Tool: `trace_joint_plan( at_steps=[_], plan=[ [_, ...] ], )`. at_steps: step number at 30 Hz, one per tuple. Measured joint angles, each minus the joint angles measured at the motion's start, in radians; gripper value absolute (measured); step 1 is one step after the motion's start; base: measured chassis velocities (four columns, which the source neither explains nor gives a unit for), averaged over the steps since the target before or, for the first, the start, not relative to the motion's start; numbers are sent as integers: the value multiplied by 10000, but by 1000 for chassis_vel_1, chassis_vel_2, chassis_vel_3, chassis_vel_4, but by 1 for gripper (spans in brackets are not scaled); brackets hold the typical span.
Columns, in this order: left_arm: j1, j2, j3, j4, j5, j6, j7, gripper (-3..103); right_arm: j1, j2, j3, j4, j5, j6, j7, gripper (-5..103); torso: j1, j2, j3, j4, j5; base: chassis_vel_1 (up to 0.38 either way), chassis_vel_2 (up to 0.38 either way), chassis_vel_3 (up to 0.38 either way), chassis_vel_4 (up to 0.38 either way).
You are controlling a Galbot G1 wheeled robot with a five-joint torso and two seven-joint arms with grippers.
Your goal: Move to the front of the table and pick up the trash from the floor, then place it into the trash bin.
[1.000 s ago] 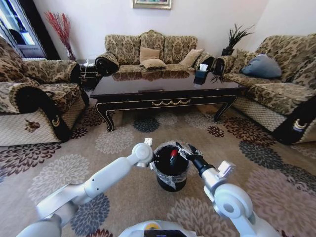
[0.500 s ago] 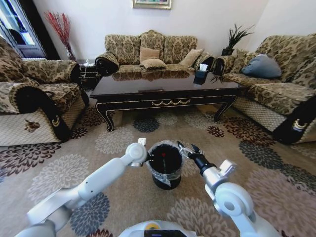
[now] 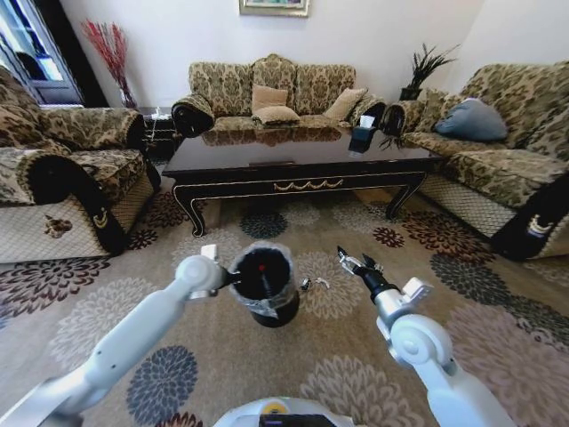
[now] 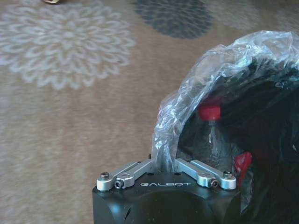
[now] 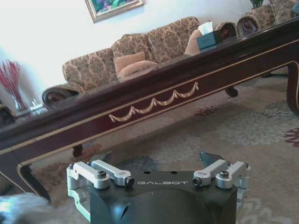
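Trash (image 3: 310, 284) is lying on the floor (image 3: 222, 356) as two small pieces, one dark and one pale, between the two grippers and nearer to the trash bin (image 3: 264, 282) than to the right gripper (image 3: 356, 263). More trash is sitting inside the bin: in the left wrist view a clear bottle with a red cap (image 4: 210, 112) is leaning just past the fingers, and a second red piece (image 4: 243, 163) is lying beside it.

The left gripper (image 4: 164, 166) is keeping its jaws shut on the bin's rim, with the clear plastic liner (image 4: 196, 84) pinched between them. The bin is leaning, its mouth turned up toward the head camera, and the left arm (image 3: 133, 334) is reaching to it from the robot's left side.

The right gripper is hovering above the carpet, well apart from the bin. Its jaws are standing wide open and are holding nothing, and in the right wrist view both dark fingertips (image 5: 103, 157) are pointing toward the table (image 5: 154, 93). The table's gold ornament (image 5: 154, 105) is showing straight ahead of the open jaws, and the tissue box (image 5: 207, 38) is standing on the far end of the tabletop.

Behind the table a patterned sofa (image 3: 276, 93) is standing against the wall.
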Motion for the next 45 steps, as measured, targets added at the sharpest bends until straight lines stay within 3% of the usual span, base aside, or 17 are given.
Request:
trace_joint_plan(
  at_steps=[11,22,31,45],
  plan=[
    [612,738,-827,438,649,0,681,0,116,215,-270,-1524,-1195,457,-657,100,0,0,0,-1,-2,0,0,0,0],
    [1105,1151,-1491,1029,1385,0,1834,0,1089,383,-1057,-4673,-3619,1674,-1533,100,0,0,0,-1,2,0,0,0,0],
    [1620,1163,-2185,1420,1442,0,2143,0,2264,783,-1809,-6846,-3828,2046,-2047,100,0,0,1,-1,2,0,0,0,0],
    [1829,1150,-2545,1611,1389,0,2165,0,3035,1263,-2498,-8249,-4328,2343,-2230,100,0,0,0,-1,0,0,0,0,0]
  ],
)
